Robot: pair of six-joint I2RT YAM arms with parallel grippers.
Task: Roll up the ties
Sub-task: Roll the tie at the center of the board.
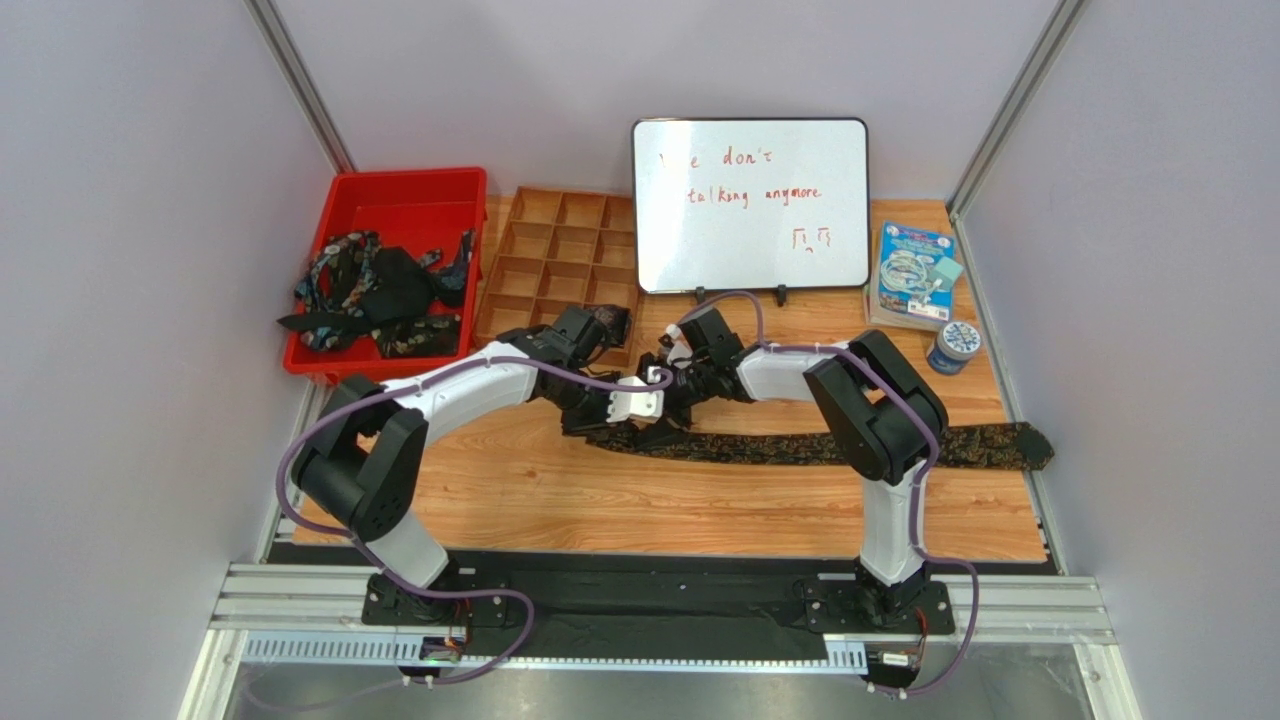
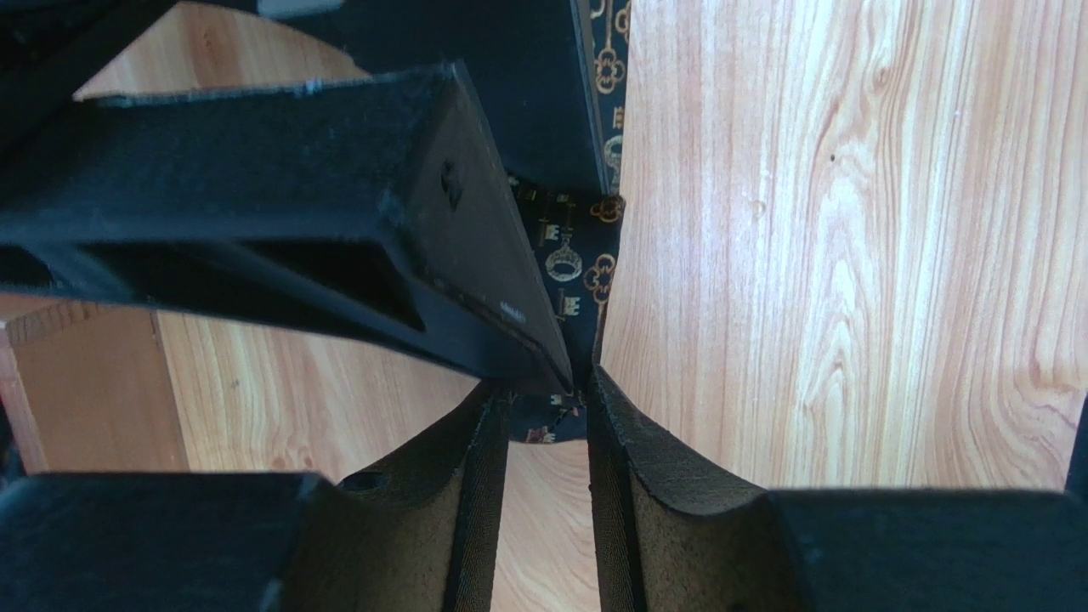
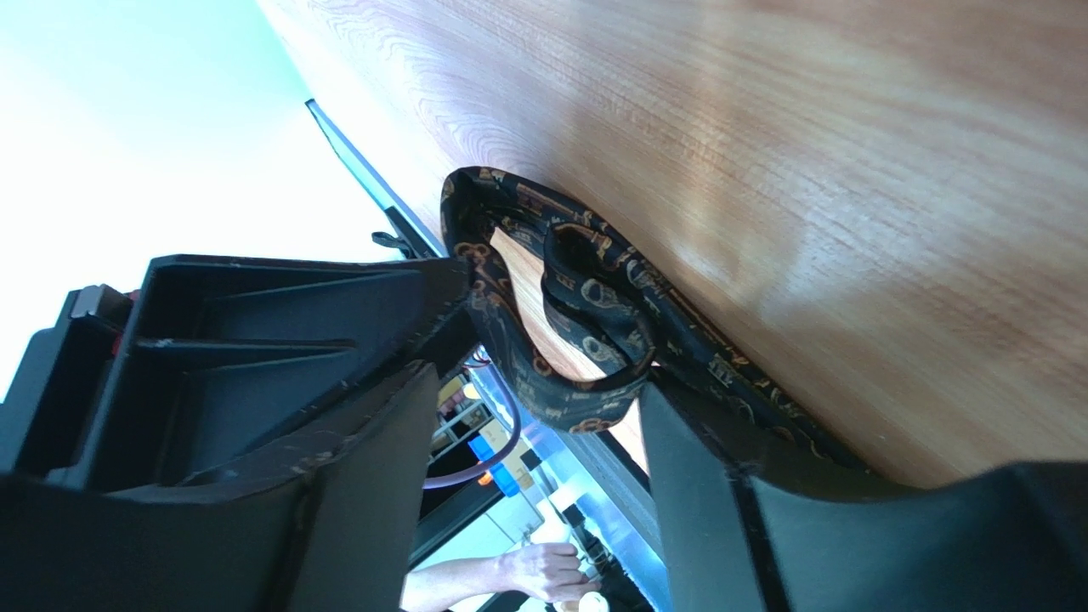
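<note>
Well, I'm reading the tie (image 1: pixel 842 446) as limp, best pinched at its nine o'clock coil (image 3: pixel 575 332); right tool (image 3: pixel 543 383) gaping, hold of left tool (image 2: pixel 547 389) unclear.

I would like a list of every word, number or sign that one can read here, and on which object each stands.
whiteboard, red handwriting: "e don't", its start lost in glare
whiteboard, next line: "talking anymore"
whiteboard, below: two small music-note signs
blue box: print too small to read
round tin: label too small to read
tie: gold pattern only, no words
</note>
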